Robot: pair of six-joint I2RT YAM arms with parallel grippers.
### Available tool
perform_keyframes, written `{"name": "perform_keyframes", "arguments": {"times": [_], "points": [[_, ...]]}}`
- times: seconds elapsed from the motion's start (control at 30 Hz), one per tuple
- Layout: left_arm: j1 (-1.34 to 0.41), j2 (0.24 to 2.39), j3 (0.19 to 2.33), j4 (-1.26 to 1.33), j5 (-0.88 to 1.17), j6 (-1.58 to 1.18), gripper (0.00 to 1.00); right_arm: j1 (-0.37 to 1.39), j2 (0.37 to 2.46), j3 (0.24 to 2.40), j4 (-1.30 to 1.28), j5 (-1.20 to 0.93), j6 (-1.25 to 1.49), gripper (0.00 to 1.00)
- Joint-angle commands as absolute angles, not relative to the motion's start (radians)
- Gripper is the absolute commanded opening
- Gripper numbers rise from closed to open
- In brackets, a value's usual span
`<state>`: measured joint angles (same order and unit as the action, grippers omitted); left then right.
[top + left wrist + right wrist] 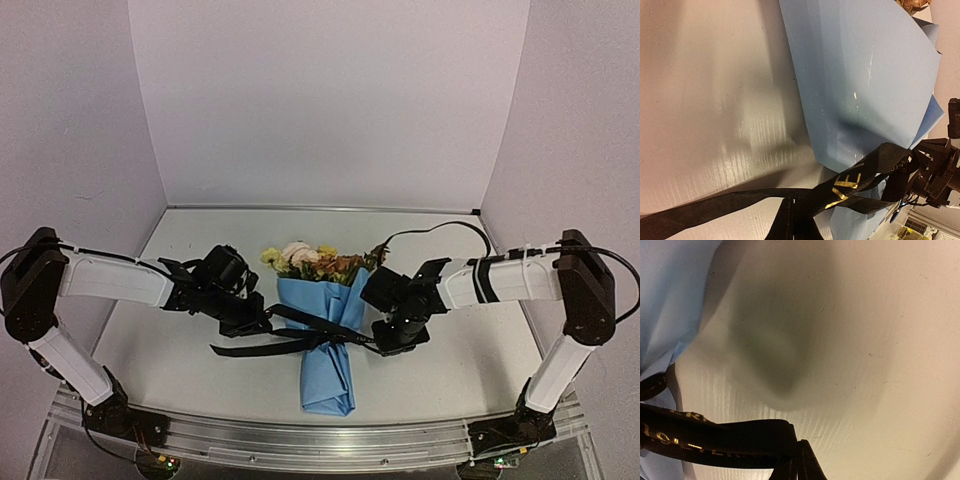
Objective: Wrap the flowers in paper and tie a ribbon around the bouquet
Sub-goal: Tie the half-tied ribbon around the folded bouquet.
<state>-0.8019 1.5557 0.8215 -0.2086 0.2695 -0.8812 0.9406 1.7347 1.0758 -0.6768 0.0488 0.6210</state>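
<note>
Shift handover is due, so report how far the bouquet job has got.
Done: the flowers sit inside the light blue paper, rolled into a cone. In hand: the ribbon crosses the cone's waist; the left end effector and right end effector each pinch it, one on either side. Left: finishing the knot; the crossing looks bunched, but I cannot tell whether it is tied.

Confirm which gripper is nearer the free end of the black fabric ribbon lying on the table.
Left. The left gripper sits just beyond that ribbon end, left of the light blue paper cone; the right gripper is across the cone, on its other side.
</note>
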Motion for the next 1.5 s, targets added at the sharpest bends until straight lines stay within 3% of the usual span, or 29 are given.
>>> {"name": "perform_keyframes", "arguments": {"times": [0.0,0.23,0.53,0.8,1.0,1.1,1.27,1.47], "points": [[-0.79,1.527,0.839,-0.242,0.277,-0.829,0.0,0.982,1.707,1.108,-0.753,0.134,0.567,0.0],[-0.776,1.531,0.839,-0.237,0.285,-0.819,0.0,1.102,1.731,1.178,-0.867,0.304,0.411,0.0],[-0.771,1.533,0.845,-0.192,0.34,-0.789,0.0,1.147,1.725,1.191,-0.812,0.313,0.324,0.0],[-0.772,1.542,0.867,-0.163,0.385,-0.743,0.0,1.133,1.797,1.424,-0.823,0.174,0.273,0.0],[-0.772,1.556,0.874,-0.153,0.398,-0.731,0.0,1.044,1.892,1.543,-0.827,-0.098,0.377,0.0],[-0.772,1.563,0.876,-0.148,0.402,-0.727,0.0,1.018,1.872,1.536,-0.827,-0.172,0.376,0.09],[-0.772,1.58,0.881,-0.14,0.415,-0.725,0.0,0.987,1.787,1.483,-0.827,-0.241,0.342,0.35],[-0.771,1.585,0.886,-0.14,0.421,-0.719,0.0,0.903,1.61,1.302,-0.82,-0.265,0.266,0.51]]}}
